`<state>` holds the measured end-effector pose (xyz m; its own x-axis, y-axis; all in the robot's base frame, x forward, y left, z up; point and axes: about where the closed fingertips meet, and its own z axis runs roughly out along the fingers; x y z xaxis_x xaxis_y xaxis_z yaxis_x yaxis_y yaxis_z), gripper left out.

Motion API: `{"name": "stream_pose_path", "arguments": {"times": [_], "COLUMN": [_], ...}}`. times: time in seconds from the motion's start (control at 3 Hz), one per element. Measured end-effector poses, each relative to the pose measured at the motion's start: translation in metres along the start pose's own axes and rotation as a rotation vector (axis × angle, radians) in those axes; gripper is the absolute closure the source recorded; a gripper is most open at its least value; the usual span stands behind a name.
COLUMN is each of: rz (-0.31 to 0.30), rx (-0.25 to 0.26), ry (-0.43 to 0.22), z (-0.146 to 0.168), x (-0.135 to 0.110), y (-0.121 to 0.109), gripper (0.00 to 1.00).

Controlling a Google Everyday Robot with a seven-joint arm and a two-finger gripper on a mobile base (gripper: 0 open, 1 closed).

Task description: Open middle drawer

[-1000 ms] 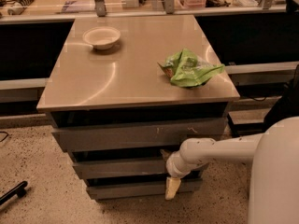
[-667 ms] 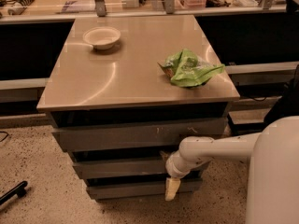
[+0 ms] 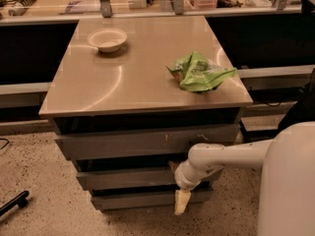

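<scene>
The middle drawer [image 3: 123, 179] is the plain grey front of medium height. It sits under the taller scratched top front [image 3: 118, 144] and above the shortest bottom front [image 3: 138, 199]. It stands slightly out from the cabinet, with a dark gap above it. My gripper [image 3: 180, 200] hangs at the right part of the middle drawer's front, its pale tip reaching down over the bottom front. My white arm [image 3: 231, 156] comes in from the right.
On the cabinet's tan top [image 3: 98, 90] lie a white bowl [image 3: 107, 39] at the back left and a crumpled green bag [image 3: 199, 73] at the right. A dark tool [image 3: 14, 203] lies on the speckled floor at the left. A counter runs behind.
</scene>
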<state>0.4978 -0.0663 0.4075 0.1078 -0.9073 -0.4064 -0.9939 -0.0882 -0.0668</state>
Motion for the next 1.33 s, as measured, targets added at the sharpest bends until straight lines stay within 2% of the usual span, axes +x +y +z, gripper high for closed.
{"name": "stream_pose_path", "arguments": {"times": [0.33,0.67,1.33], "rz": [0.011,0.015,0.064], "rx": [-0.02,-0.062,-0.224], "ry": [0.002,0.005,-0.005], "z": [-0.008,-0.018,-0.025], "x": [-0.001,-0.003,0.002], "y": [0.012,0.029,0.082], "gripper": [0.0,0.0,0.0]}}
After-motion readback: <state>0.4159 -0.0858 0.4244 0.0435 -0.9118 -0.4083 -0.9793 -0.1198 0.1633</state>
